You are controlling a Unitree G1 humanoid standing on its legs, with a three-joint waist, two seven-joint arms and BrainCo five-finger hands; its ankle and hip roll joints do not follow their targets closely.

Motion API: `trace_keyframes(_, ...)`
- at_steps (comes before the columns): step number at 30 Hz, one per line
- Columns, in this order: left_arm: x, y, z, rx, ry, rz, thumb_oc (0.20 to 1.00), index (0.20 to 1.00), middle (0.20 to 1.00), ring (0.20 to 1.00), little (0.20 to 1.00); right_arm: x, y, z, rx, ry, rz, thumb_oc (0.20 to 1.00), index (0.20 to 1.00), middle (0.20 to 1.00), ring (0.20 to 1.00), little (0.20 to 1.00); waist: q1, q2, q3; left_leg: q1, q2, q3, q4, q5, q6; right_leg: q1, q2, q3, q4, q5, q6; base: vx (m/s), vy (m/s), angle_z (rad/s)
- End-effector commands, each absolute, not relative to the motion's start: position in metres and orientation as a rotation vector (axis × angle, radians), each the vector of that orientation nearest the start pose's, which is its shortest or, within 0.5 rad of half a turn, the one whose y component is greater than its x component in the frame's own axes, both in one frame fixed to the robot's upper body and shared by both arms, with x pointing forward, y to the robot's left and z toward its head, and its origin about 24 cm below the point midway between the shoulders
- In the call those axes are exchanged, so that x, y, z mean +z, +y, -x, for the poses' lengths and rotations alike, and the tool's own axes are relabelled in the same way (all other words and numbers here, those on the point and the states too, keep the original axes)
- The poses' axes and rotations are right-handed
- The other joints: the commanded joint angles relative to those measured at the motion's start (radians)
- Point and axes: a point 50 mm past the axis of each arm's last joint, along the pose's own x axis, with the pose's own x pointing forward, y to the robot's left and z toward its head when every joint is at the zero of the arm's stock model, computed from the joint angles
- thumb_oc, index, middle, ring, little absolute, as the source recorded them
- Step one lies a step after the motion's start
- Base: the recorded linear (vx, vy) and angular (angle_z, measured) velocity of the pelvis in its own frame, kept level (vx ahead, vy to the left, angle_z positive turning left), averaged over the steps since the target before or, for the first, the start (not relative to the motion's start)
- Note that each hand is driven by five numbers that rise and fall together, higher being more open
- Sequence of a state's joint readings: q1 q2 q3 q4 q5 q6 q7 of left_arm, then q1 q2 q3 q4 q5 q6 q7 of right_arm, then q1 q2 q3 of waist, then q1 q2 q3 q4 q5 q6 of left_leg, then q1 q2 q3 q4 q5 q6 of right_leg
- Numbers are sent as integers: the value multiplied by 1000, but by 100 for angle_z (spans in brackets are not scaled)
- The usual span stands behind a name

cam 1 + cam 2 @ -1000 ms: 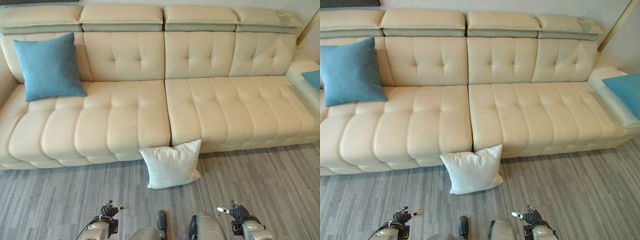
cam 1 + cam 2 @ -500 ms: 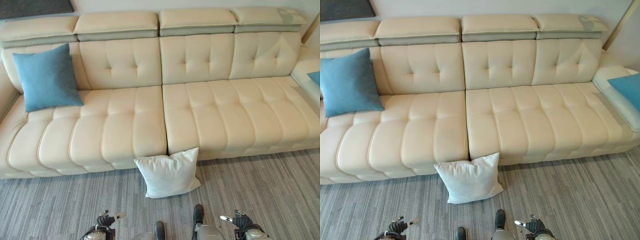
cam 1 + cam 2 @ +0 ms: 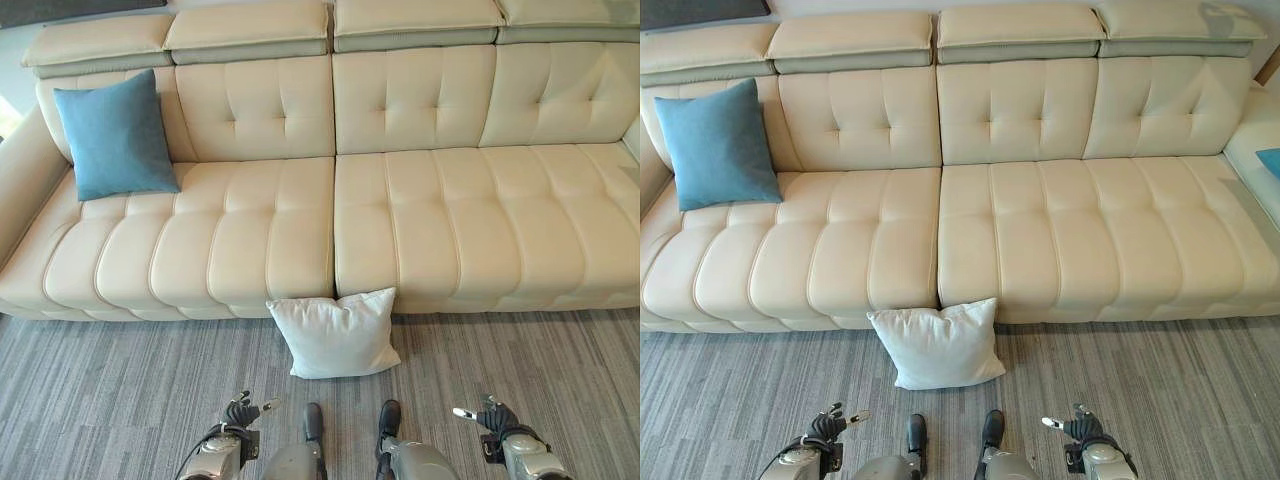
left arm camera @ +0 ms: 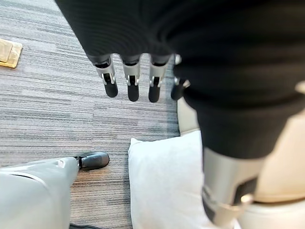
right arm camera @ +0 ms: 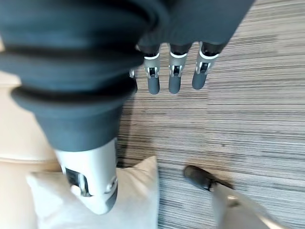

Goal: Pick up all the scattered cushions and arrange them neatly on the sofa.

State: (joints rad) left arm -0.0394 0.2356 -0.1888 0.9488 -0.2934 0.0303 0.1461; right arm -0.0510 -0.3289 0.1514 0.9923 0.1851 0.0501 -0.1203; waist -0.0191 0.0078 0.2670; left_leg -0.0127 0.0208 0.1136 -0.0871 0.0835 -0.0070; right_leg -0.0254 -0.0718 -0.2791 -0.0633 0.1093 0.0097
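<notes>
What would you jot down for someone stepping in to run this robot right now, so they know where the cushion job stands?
Left hand: open, fingers straight, holding nothing, low over the floor.
Right hand: open, also free, low over the floor.
White cushion: on the grey floor, leaning against the front of the cream sofa near its middle seam, just ahead of the robot.
Blue cushion: already on the sofa, propped against the backrest at its left end.
A second blue cushion shows at the right edge, on the sofa's side section.
Done: nothing in hand yet.
Left: pick up the white cushion and set it neatly on the sofa.
</notes>
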Motion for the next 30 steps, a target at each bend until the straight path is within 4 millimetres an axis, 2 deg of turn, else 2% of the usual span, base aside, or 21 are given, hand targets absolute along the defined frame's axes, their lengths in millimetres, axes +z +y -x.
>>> trace_keyframes(1,-125,234,-170,216,902,-200,1000,1000,1000,1000,1000,-117,-244,-183,-156,890,316,1000,1000,1000,1000,1000,8,3,38,41,-22,24,0,-79,12,-46,-90,94,258,-157,108,-4,114,-28)
trace_keyframes(4,-124,238,-172,245,898,-192,1000,1000,1000,1000,1000,-116,-240,-187,-153,880,323,1000,1000,1000,1000,1000,20,-1,46,33,-23,34,0,-84,12,-75,-83,108,214,-135,108,0,31,-11)
trace_keyframes(5,-121,248,-177,308,904,-191,1000,1000,1000,1000,1000,-111,-243,-196,-181,864,375,1000,1000,1000,1000,1000,23,-14,64,11,-19,48,0,-83,9,-124,-67,125,117,-82,112,-37,-45,-24)
trace_keyframes(6,-121,248,-177,308,904,-191,1000,1000,1000,1000,1000,-111,-243,-196,-181,864,375,1000,1000,1000,1000,1000,23,-14,64,11,-19,48,0,-83,9,-124,-67,125,117,-82,112,34,-87,-20)
trace_keyframes(7,-116,247,-187,314,865,-192,1000,1000,1000,1000,1000,-106,-240,-206,-189,825,377,1000,1000,1000,1000,1000,23,-28,60,-19,-18,40,23,-82,3,-110,-71,125,83,-83,108,78,-79,-4)
trace_keyframes(9,-108,248,-201,343,818,-179,1000,1000,1000,1000,1000,-89,-246,-227,-236,738,378,1000,1000,1000,1000,1000,23,-34,75,-54,-10,39,26,-70,-6,-129,-67,110,61,-66,105,42,-96,6)
trace_keyframes(10,-108,248,-201,343,818,-179,1000,1000,1000,1000,1000,-89,-246,-227,-236,738,378,1000,1000,1000,1000,1000,22,-34,74,-55,-10,38,27,-70,-6,-130,-67,110,60,-66,104,-16,-103,0)
trace_keyframes(11,-96,251,-220,378,770,-179,1000,1000,1000,1000,1000,-66,-252,-253,-285,636,377,1000,1000,1000,1000,1000,17,-33,99,-105,-3,33,44,-62,-12,-175,-71,96,83,-72,100,-17,-65,1)
trace_keyframes(12,-96,251,-220,378,770,-179,1000,1000,1000,1000,1000,-66,-252,-253,-285,636,377,1000,1000,1000,1000,1000,17,-33,99,-106,-3,33,44,-62,-12,-175,-71,96,83,-72,100,-70,-127,13)
trace_keyframes(13,-83,260,-238,428,732,-176,1000,1000,1000,1000,1000,-41,-259,-278,-333,539,362,1000,1000,1000,1000,1000,10,-30,138,-166,5,25,77,-61,-16,-240,-73,90,138,-85,93,-97,-92,15)
trace_keyframes(16,-49,286,-270,526,629,-185,1000,1000,1000,1000,1000,11,-279,-319,-435,395,344,1000,1000,1000,1000,1000,1,-18,187,-315,4,10,179,-72,-24,-373,-83,88,227,-108,83,-108,-87,13)
trace_keyframes(18,-22,304,-289,576,561,-214,1000,1000,1000,1000,1000,45,-290,-340,-489,320,362,1000,1000,1000,1000,1000,-5,-9,197,-432,7,2,260,-86,-26,-482,-93,94,298,-125,77,-39,-58,18)
trace_keyframes(19,-22,304,-289,576,561,-214,1000,1000,1000,1000,1000,45,-290,-340,-489,320,362,1000,1000,1000,1000,1000,-5,-9,195,-435,7,2,261,-86,-26,-485,-94,94,299,-125,77,-6,-26,10)
trace_keyframes(20,-4,317,-298,625,515,-228,1000,1000,1000,1000,1000,64,-290,-352,-515,266,341,1000,1000,1000,1000,1000,-5,-2,207,-492,6,-1,298,-95,-27,-540,-97,99,333,-131,76,18,8,9)
trace_keyframes(21,12,318,-310,634,468,-219,1000,1000,1000,1000,1000,79,-285,-362,-526,220,299,1000,1000,1000,1000,1000,-10,7,210,-571,5,-6,346,-103,-29,-609,-100,108,370,-140,74,39,7,9)
trace_keyframes(23,33,328,-319,686,412,-209,1000,1000,1000,1000,1000,98,-274,-373,-527,150,247,1000,1000,1000,1000,1000,-17,15,222,-664,11,-2,402,-117,-30,-699,-111,116,425,-153,72,52,21,14)
trace_keyframes(25,52,328,-331,699,363,-205,1000,1000,1000,1000,1000,113,-260,-383,-508,96,204,1000,1000,1000,1000,1000,-23,15,234,-735,15,0,443,-131,-29,-771,-114,130,473,-167,68,73,46,18)
trace_keyframes(28,81,319,-352,684,283,-185,1000,1000,1000,1000,1000,130,-239,-394,-466,44,185,1000,1000,1000,1000,1000,-32,11,240,-851,16,-6,524,-158,-26,-885,-117,151,554,-190,58,77,42,14)
trace_keyframes(30,101,306,-367,652,224,-214,1000,1000,1000,1000,1000,143,-222,-401,-432,-2,181,1000,1000,1000,1000,1000,-36,7,244,-932,16,-9,586,-178,-21,-963,-120,165,607,-204,53,74,59,7)
